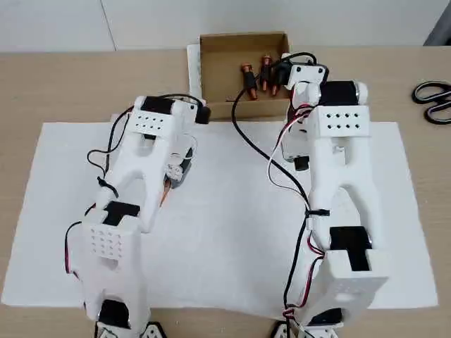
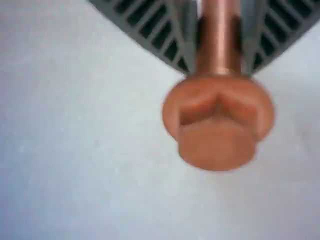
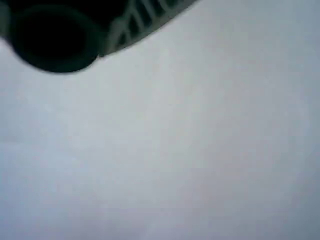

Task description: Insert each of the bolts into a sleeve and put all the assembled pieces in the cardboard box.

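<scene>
An orange bolt (image 2: 217,125) points its flanged hex head at the left wrist camera, and my left gripper (image 2: 217,62) is shut on its shaft between grey ribbed fingers. In the high view that gripper (image 1: 176,172) hangs low over the white mat, left of centre. My right gripper (image 1: 299,151) hovers over the mat just in front of the cardboard box (image 1: 215,70). It holds a black sleeve (image 3: 55,40) against a ribbed finger (image 3: 145,20), the open end facing the camera. Several orange bolts in black sleeves (image 1: 259,76) lie inside the box.
A white mat (image 1: 232,239) covers the wooden table under both arms. Black scissors (image 1: 433,98) lie at the far right edge of the table. Loose black and red cables run between the arms and near the front of the box.
</scene>
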`<act>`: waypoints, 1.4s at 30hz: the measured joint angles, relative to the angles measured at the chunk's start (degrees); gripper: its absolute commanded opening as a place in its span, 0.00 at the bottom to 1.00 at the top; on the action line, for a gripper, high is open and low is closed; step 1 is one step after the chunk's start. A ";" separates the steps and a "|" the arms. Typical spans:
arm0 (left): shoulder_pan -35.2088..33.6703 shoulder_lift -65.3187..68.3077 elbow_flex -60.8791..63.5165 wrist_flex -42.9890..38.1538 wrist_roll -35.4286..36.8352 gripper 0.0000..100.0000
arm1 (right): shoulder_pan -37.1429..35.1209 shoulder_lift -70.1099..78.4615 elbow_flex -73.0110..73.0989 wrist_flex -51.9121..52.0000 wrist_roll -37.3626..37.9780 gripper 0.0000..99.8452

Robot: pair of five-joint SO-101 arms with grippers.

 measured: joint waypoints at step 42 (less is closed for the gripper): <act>-0.79 3.78 -3.25 -3.52 -2.64 0.12 | 0.00 0.00 0.00 0.00 0.00 0.00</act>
